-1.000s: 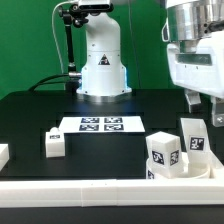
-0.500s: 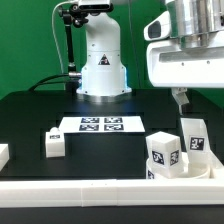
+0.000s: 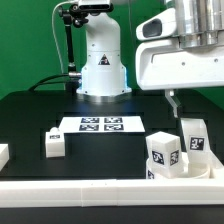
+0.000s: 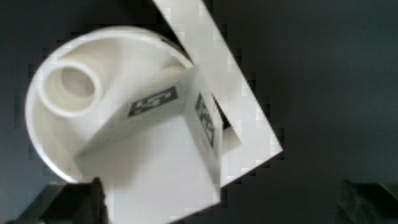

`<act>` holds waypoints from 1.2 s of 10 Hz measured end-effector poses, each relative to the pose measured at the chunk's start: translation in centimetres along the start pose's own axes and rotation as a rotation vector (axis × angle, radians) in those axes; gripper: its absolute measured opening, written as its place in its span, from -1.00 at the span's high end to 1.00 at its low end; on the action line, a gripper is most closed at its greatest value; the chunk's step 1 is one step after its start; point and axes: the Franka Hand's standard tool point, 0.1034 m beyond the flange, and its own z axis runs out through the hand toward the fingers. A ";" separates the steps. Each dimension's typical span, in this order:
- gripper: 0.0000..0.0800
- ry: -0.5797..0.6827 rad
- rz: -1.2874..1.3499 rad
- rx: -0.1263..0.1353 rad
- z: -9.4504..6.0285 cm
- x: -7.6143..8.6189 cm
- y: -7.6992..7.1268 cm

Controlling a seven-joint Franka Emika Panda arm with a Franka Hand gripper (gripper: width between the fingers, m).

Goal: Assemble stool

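The stool's white tagged parts stand grouped at the exterior view's lower right: the seat [image 3: 165, 158] with an upright leg [image 3: 192, 134] beside it. In the wrist view the round seat [image 4: 80, 85] shows its hole, and a tagged leg [image 4: 169, 165] lies over it, close to the camera. Another leg [image 3: 54, 144] stands alone at the exterior view's left, and a further white part [image 3: 3, 153] sits at the far left edge. My gripper [image 3: 183, 104] hangs above the seat group, open and empty. Its dark fingers [image 4: 63, 200] frame the leg in the wrist view [image 4: 214, 208].
The marker board [image 3: 100, 124] lies flat in the table's middle in front of the robot base [image 3: 102, 65]. A long white rail [image 3: 100, 190] edges the table's near side.
My gripper has turned almost in place above the seat group. The parts have not moved.
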 end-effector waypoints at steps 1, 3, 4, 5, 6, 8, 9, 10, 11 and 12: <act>-0.62 0.004 -0.097 -0.007 0.0 0.1 0.1; -0.62 -0.001 -0.416 -0.029 0.2 0.2 0.6; -0.62 -0.036 -0.599 -0.046 0.6 0.0 1.1; -0.62 -0.039 -0.658 -0.052 0.6 0.1 1.3; -0.62 -0.040 -0.723 -0.058 0.6 0.2 1.5; -0.62 -0.043 -0.832 -0.068 0.6 0.4 1.7; -0.62 -0.042 -0.904 -0.074 0.6 0.4 1.8; -0.62 -0.025 -0.975 -0.073 0.9 0.3 1.7; -0.62 -0.032 -1.105 -0.084 1.0 0.2 1.7; -0.62 -0.033 -1.191 -0.092 1.0 0.1 1.5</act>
